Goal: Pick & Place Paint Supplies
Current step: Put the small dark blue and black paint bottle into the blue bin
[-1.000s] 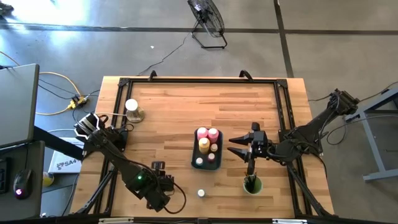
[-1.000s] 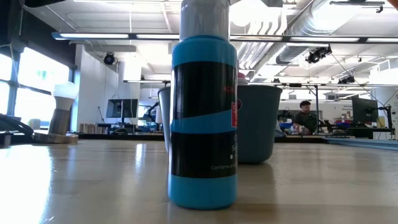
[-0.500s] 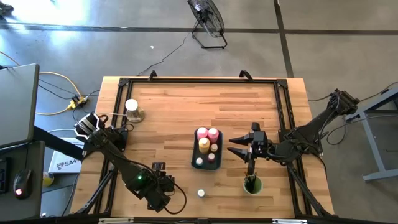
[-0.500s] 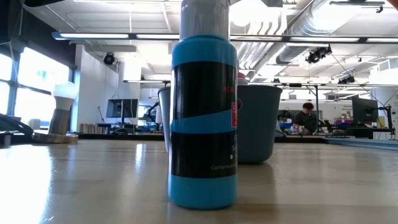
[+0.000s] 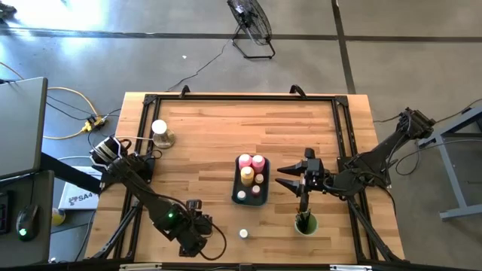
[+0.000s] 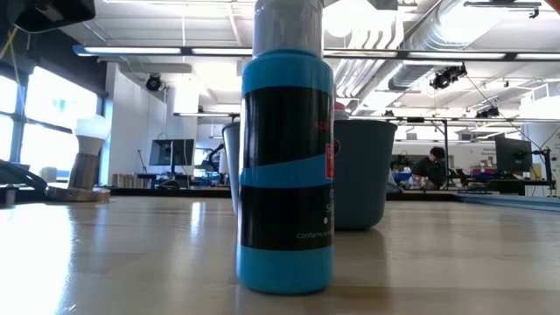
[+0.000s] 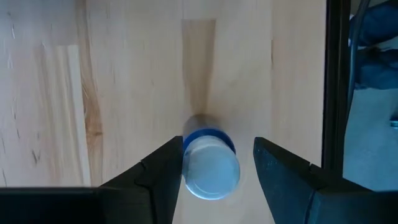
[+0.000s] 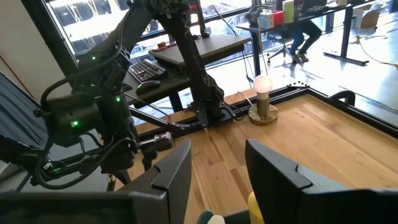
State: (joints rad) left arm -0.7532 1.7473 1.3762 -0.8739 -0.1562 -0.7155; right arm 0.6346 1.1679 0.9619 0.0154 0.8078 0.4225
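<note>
A blue bottle with a black label and a pale cap [image 5: 243, 234] [image 6: 287, 166] stands upright on its base on the wood table near the front edge. My left gripper [image 5: 202, 222] [image 7: 217, 144] is open and points steeply down. In its wrist view a finger shows on each side of a bottle's cap [image 7: 211, 169]; I cannot tell if either touches it. Pink bottles [image 5: 251, 161], a yellow bottle [image 5: 247, 175] and tiny pale-capped jars [image 5: 256, 190] stand in the dark tray [image 5: 235, 192]. My right gripper [image 5: 281, 177] [image 8: 217, 152] hovers open and level beside the tray's right side, with nothing between its fingers.
A round green cup [image 5: 305, 223] with thin dark sticks in it stands at the front right. A white-topped thing on a wooden base [image 5: 160, 134] [image 6: 87, 157] sits at the back left. A black frame [image 5: 226, 98] runs round the table's edges.
My left gripper has sunk a little and tipped further down to the left of the blue bottle; its dark body now shows at the top left of the low view. The bottle has not moved.
</note>
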